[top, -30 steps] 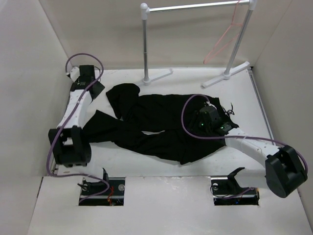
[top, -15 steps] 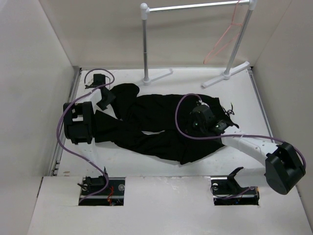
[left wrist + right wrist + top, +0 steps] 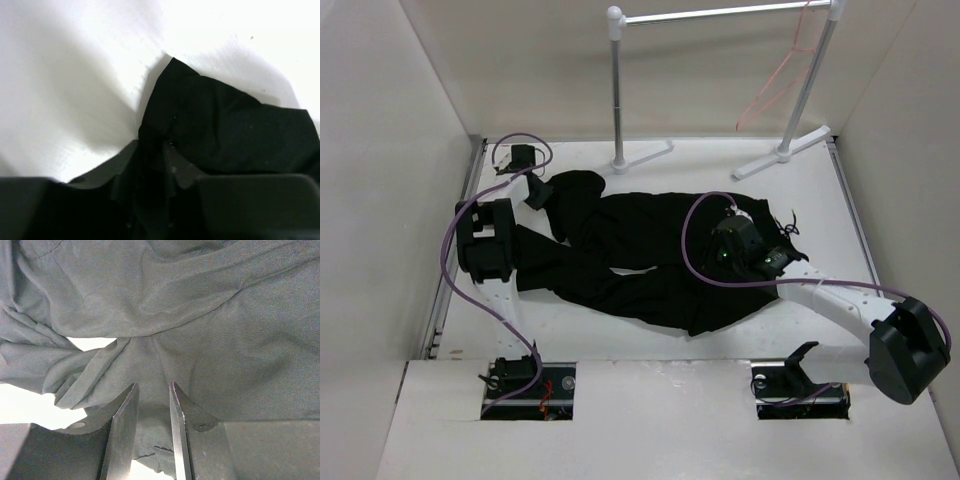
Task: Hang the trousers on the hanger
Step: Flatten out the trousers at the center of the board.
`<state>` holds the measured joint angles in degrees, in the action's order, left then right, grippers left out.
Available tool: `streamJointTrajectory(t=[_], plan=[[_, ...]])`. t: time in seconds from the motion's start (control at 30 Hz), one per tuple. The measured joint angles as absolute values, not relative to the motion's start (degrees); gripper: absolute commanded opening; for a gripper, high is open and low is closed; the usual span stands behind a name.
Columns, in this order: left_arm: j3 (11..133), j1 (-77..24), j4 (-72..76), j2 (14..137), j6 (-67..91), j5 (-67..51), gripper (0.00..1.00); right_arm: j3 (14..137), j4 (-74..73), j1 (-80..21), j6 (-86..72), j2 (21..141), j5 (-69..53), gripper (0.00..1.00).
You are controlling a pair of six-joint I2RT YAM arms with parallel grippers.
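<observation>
The black trousers [image 3: 640, 250] lie spread across the middle of the table, legs to the left, waist to the right. My left gripper [image 3: 536, 190] is at the far left leg end. In the left wrist view its jaws [image 3: 152, 146] are shut on a pointed corner of the trousers [image 3: 225, 125]. My right gripper [image 3: 738, 248] hovers over the waist part. In the right wrist view its narrow-set jaws [image 3: 152, 388] are part open, with the trousers [image 3: 200, 315] beyond them. The pink-red hanger [image 3: 775, 85] hangs from the right end of the rack's bar.
A white and silver clothes rack [image 3: 617, 90] stands at the back, its feet on the table just behind the trousers. White walls close in the left, right and back sides. Purple cables loop over both arms.
The left arm has swung in from the left edge to the leg end, and its jaws have closed on the fabric. The right gripper shifted slightly left and back over the waist.
</observation>
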<state>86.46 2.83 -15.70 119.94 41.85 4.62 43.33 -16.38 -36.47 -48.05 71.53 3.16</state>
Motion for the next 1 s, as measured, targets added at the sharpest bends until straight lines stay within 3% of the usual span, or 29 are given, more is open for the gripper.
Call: streamJointTrajectory(t=[0.07,0.17,0.6,0.67,0.9,0.97,1.0], plan=[[87.5,3.1,-15.5,120.8,42.1,4.5,0.07,43.3,-16.4,-36.5,-48.0,71.5,3.2,0.37],[87.9,3.9,-15.8,121.1,42.2,4.7,0.05,43.3,-16.5,-36.4,-48.0,71.5,3.2,0.39],[102.4,10.6,-25.2,121.0,36.0,18.1,0.08,42.0,-16.9,-28.7,-46.8,69.3,3.1,0.61],[105.3,10.7,-27.0,121.0,33.7,22.0,0.12,41.6,-17.5,-27.0,-46.5,67.8,3.1,0.63],[114.5,10.4,-31.3,121.4,25.5,31.7,0.5,41.7,-19.9,-20.1,-45.2,64.3,3.5,0.64],[115.1,10.0,-31.2,121.0,24.3,32.7,0.55,42.8,-21.0,-17.7,-44.9,64.7,4.0,0.55],[114.5,9.7,-31.1,120.4,24.3,32.9,0.55,43.6,-21.1,-16.5,-44.7,65.2,4.3,0.41]])
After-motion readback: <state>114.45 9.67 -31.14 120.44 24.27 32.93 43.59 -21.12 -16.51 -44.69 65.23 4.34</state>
